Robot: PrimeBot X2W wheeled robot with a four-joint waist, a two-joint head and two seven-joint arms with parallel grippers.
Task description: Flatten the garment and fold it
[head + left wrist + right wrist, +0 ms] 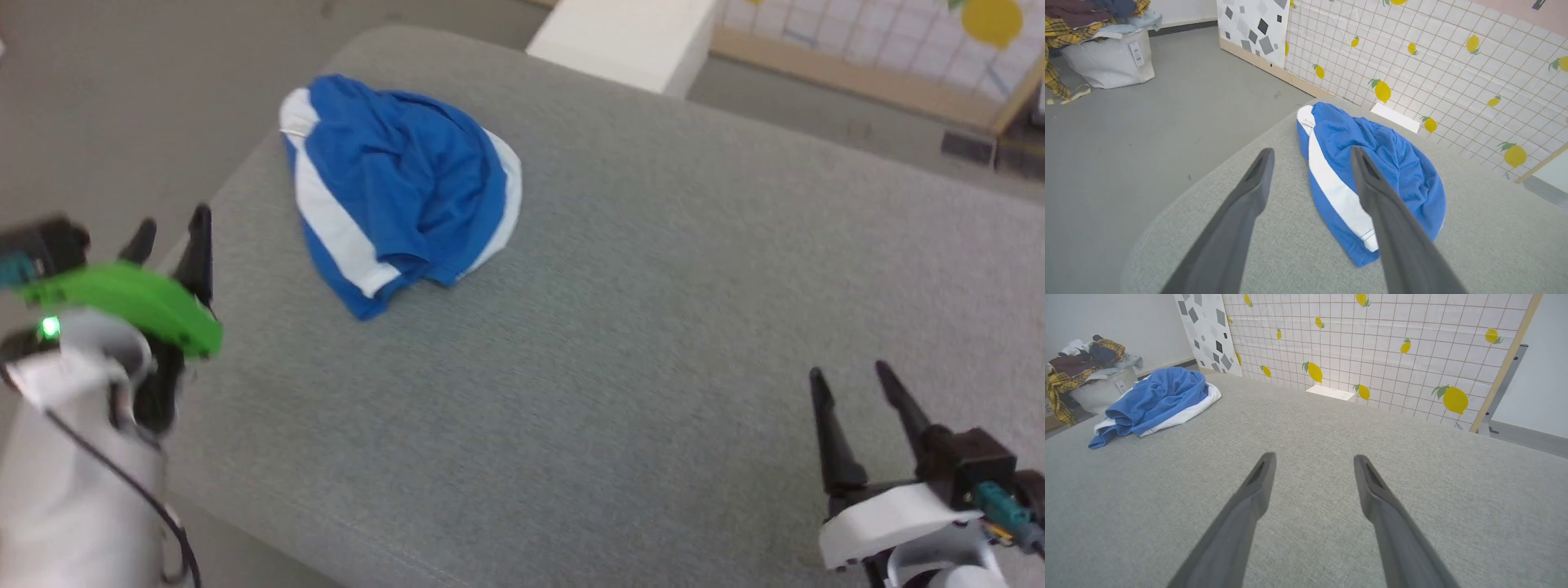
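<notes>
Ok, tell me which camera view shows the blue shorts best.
Head view: the shorts lie whole and uncovered, seen from above, both white stripes showing. Left wrist view is closer and sharper, but a finger of the left gripper covers part. Right wrist view gives a low, side-on heap at far left.

A: Royal-blue garment [400,180], broad white stripes; the cushion [653,343] is heathered grey.
B: The screen [1392,335] shows a white grid with yellow lemons; that pile [1059,34] looks yellow plaid, I think.
</notes>
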